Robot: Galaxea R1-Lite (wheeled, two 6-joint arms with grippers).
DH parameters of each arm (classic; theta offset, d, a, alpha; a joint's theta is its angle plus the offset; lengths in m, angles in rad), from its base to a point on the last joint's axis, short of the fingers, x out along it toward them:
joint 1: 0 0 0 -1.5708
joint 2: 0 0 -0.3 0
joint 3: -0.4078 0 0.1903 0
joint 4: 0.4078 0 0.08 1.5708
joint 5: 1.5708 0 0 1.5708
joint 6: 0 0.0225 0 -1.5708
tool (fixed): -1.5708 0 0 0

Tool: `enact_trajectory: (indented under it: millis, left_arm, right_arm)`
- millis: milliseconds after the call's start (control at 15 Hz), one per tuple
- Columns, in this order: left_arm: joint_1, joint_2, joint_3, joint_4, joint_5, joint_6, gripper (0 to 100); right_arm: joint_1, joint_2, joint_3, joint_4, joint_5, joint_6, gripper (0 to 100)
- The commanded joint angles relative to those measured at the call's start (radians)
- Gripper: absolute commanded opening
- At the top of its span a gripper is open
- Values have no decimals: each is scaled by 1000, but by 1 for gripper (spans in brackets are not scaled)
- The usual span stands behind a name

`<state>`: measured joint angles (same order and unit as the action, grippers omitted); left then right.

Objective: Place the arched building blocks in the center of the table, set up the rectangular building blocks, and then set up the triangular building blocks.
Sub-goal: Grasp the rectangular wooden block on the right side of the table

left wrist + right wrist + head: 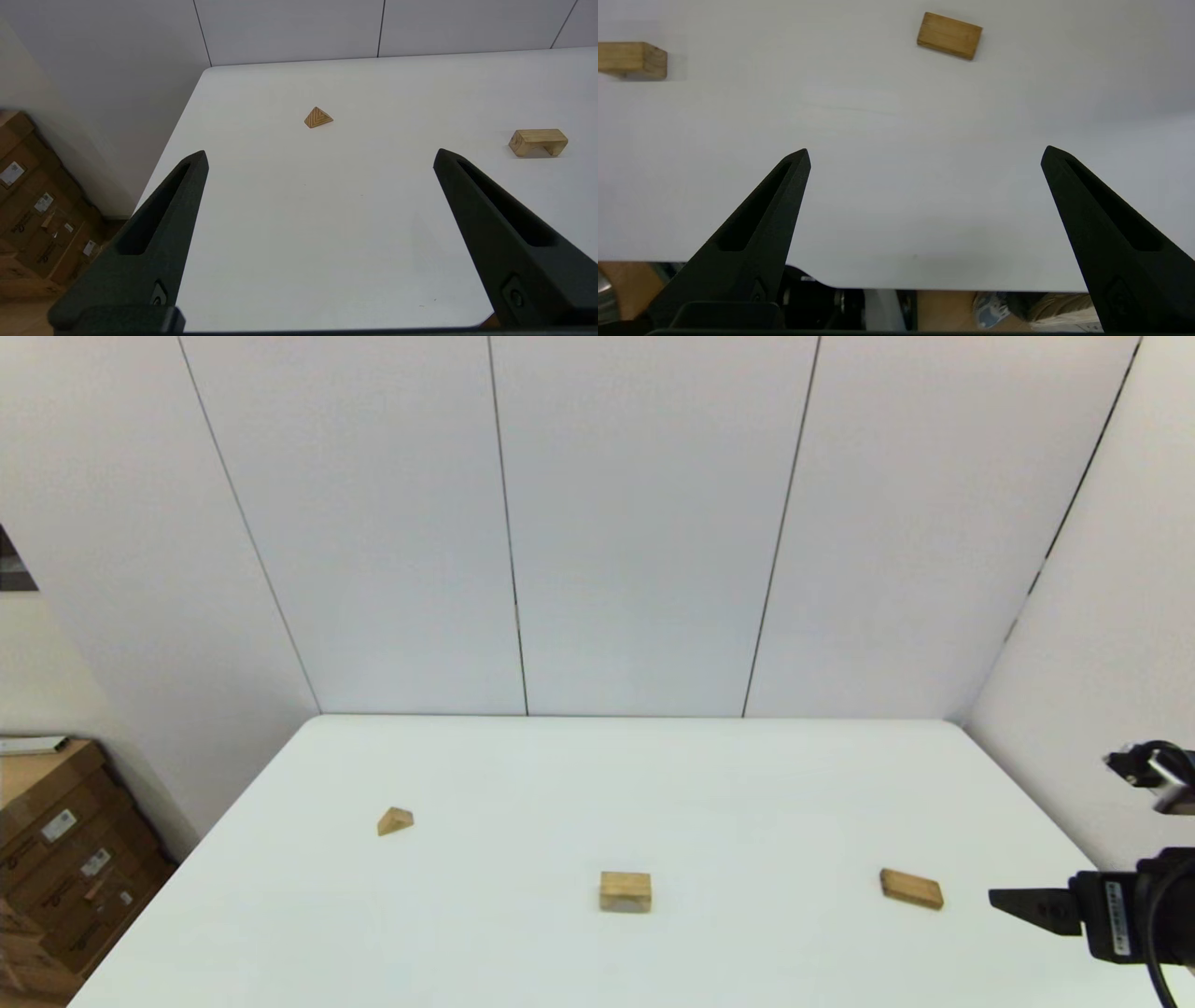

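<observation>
Wooden arched block (625, 891), seemingly smooth

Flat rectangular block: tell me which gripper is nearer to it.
Right. The right gripper hovers open just beside the flat rectangular block, at the table's right edge. The left gripper is open, out of the head view, well short of the far-off triangular wedge.

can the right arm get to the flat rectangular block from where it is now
Probably yes. The right gripper hangs open at the table's right edge, and the rectangular block lies flat just inboard of it, with only bare tabletop between them. The arched block sits well clear.

White panelled walls (635, 523) (cardboard boxes (65, 859) left)
</observation>
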<state>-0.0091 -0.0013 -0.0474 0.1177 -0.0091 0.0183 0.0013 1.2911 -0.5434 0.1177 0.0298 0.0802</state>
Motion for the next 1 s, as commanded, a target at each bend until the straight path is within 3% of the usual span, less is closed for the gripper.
enact_trajectory:
  millis: [67,600,800,1000]
  left_arm:
    - [0,1,0,0,0,-3,100]
    - [0,1,0,0,0,0,100]
    - [0,1,0,0,0,2,100]
    - [0,1,0,0,0,2,100]
  right_arm:
    - [22,295,-105,-78,18,32,100]
    - [40,559,-130,-250,2,55,100]
    - [40,605,-124,-306,-71,56,100]
    - [40,631,-135,-311,-77,101,100]
